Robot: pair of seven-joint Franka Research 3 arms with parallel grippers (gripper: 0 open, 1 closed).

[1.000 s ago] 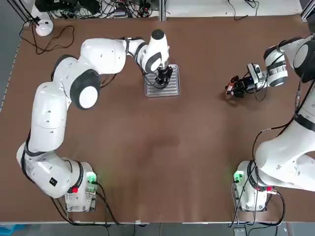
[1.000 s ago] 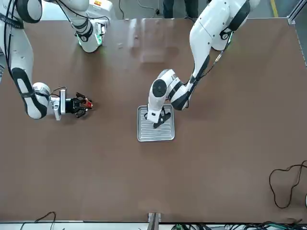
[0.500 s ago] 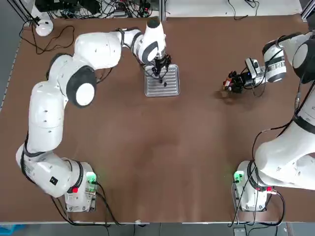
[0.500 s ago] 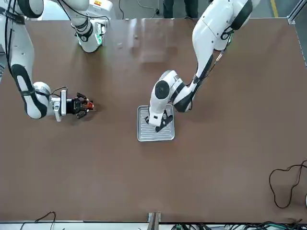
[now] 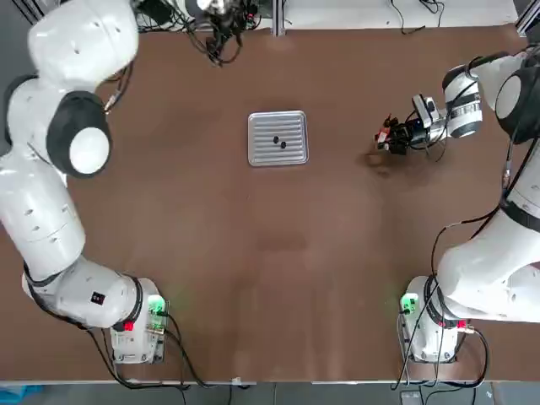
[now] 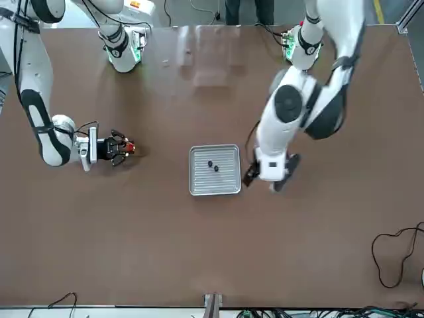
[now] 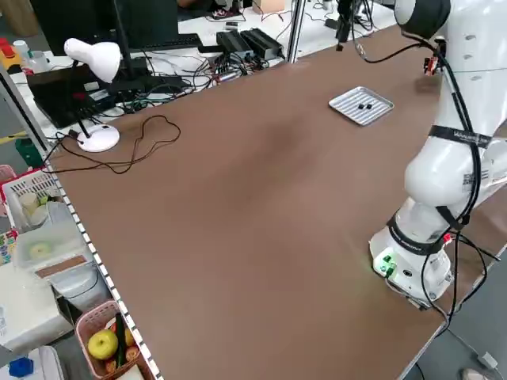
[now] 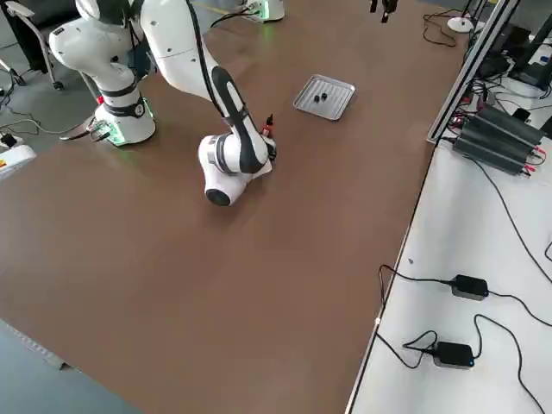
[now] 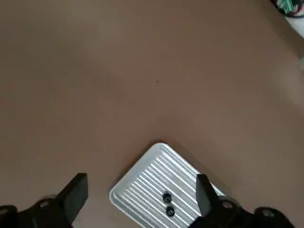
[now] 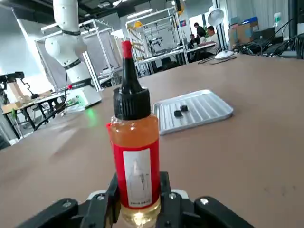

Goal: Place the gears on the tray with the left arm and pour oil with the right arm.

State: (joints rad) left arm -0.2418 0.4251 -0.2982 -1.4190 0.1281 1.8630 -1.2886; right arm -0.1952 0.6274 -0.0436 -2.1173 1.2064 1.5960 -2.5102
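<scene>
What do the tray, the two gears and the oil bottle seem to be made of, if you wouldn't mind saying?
Tray: probably bare metal, satin silvery, judging by its bright highlights along the ribs.
Gears: dark and fairly matte; plastic or coated metal, I can't tell which.
Oil bottle: likely clear plastic, though possibly glass, since the amber liquid shows through its glossy wall.

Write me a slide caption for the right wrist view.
Right gripper grips an upright oil bottle, with two dark gears on the metal tray beyond.
</scene>
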